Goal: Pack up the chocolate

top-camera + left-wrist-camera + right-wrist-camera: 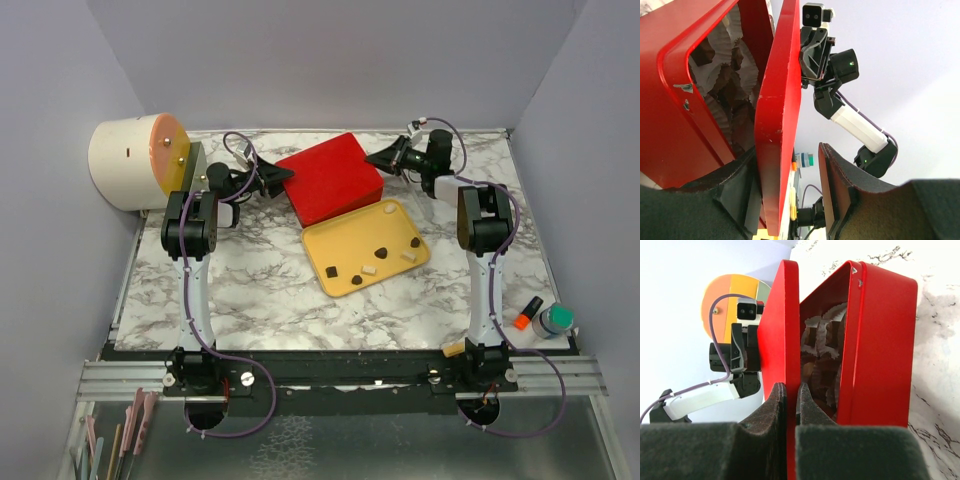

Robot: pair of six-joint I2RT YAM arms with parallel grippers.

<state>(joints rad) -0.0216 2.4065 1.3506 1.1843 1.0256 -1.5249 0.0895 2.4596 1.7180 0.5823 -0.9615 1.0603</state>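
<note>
In the top view, a red lid (328, 172) is seen on the far half of the marble table (250, 290). The left gripper (283, 177) is set at the lid's left edge and the right gripper (378, 160) at the middle of its right edge. Just in front of the lid a flat yellow tray (345, 232) is laid, and small chocolate pieces (384, 250), some dark and some cream, are scattered on it, apart from one another.

In the left wrist view, the lid is shown on edge, lifted a little off the red box (670, 100). The lid's rim is straddled by the 2 fingers of the left gripper. 1 finger (737, 185) is pressed against the lid, while the other (837, 185) is kept apart from it by a clear gap, so the jaws are loose around the rim and not clamped. Through the opening, white paper cups (747, 70) are seen packed inside the box, with dark chocolate in several of them.

In the right wrist view, the opposite rim of the lid is pinched tightly between the right gripper's 2 pads. The box is shown just beside the lid, and the filled cups can be made out in the gap between them.
</note>
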